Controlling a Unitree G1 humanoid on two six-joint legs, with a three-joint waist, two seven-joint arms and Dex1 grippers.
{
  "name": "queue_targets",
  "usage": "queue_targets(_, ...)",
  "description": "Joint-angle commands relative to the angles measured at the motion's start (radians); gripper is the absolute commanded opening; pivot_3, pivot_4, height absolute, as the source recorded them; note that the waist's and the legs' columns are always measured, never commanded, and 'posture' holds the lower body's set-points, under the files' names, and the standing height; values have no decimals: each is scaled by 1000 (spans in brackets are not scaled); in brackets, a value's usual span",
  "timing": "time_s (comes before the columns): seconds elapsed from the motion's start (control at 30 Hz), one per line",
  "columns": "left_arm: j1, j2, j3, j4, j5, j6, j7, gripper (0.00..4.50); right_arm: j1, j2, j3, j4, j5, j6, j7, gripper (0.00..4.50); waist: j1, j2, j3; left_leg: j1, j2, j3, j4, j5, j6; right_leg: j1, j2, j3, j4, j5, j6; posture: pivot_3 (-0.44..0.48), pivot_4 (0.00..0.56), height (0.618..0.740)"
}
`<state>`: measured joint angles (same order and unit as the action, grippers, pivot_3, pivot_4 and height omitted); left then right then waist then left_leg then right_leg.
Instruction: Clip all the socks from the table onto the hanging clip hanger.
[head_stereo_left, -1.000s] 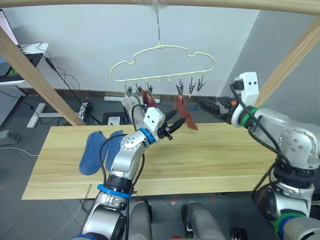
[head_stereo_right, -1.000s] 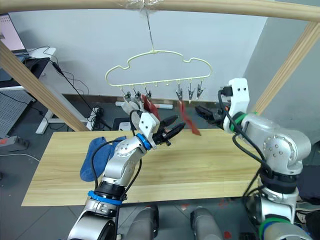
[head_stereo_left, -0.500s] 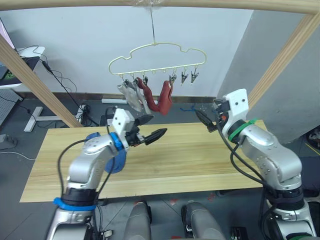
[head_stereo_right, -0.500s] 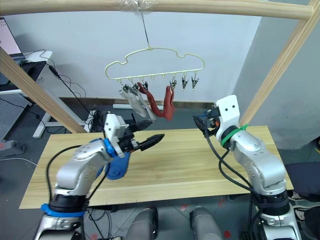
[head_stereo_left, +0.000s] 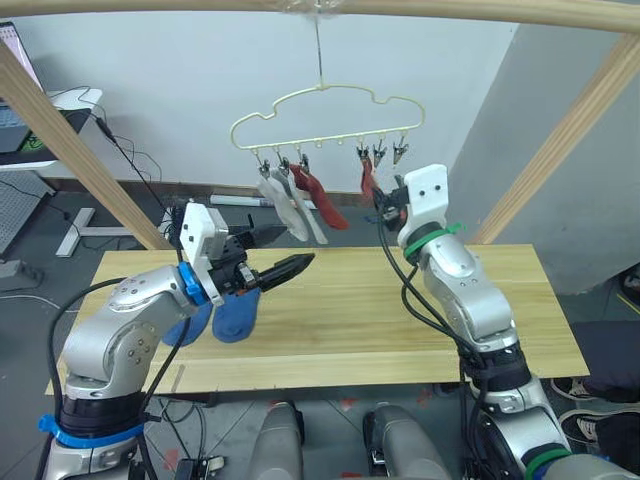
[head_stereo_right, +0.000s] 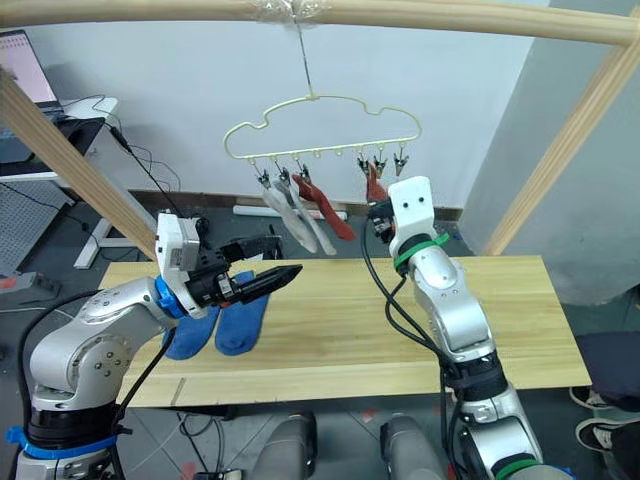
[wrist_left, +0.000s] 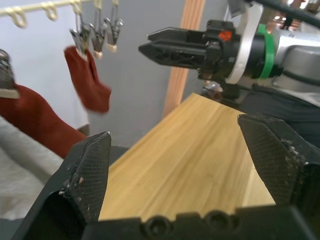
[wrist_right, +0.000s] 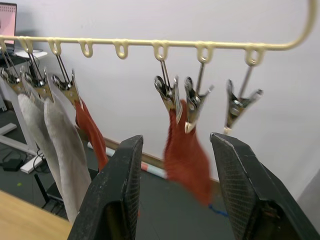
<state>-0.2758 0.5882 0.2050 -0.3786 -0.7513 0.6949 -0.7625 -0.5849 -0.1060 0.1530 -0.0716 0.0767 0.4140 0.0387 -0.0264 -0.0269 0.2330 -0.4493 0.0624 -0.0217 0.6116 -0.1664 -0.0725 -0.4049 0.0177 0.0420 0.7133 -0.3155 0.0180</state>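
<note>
The pale-yellow clip hanger (head_stereo_left: 322, 92) hangs from the top bar. Two grey socks (head_stereo_left: 293, 212) and a rust-red sock (head_stereo_left: 322, 203) hang from its left clips. A second rust-red sock (wrist_right: 184, 150) hangs among the right clips. Two blue socks (head_stereo_right: 243, 322) lie side by side on the table (head_stereo_left: 380, 320) at the left. My left gripper (head_stereo_left: 300, 243) is open and empty, above the table just right of the blue socks. My right gripper (head_stereo_left: 381, 203) is open, raised close to the second rust-red sock, which shows between its fingers (wrist_right: 120, 195) but farther off.
A wooden frame surrounds the table: a top bar (head_stereo_left: 450, 10) and slanted posts at the left (head_stereo_left: 70, 140) and right (head_stereo_left: 560, 140). Behind the left post stands a desk with cables (head_stereo_left: 60, 100). The table's middle and right are bare wood.
The view has barely shifted. My left gripper has drawn back leftward from the swinging rust-red sock. My right gripper has moved left, close under the hanger's right clips. That sock now hangs down.
</note>
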Motion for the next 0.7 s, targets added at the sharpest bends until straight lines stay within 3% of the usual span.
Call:
queue_targets(0.03, 6, 3, 30, -66, -47, 14, 31, 4500, -46, 27, -22, 69, -38, -81, -28, 2235, 2, 0, 0, 0, 0, 0, 0, 0, 0, 0, 0, 0, 0, 0, -1, 96, 211, 740)
queue_targets(0.7, -18, 1, 57, -93, -106, 8, 98, 4500, -229, 77, -112, 404, -91, -251, -91, 2235, 28, 0, 0, 0, 0, 0, 0, 0, 0, 0, 0, 0, 0, 1, -2, 136, 224, 740)
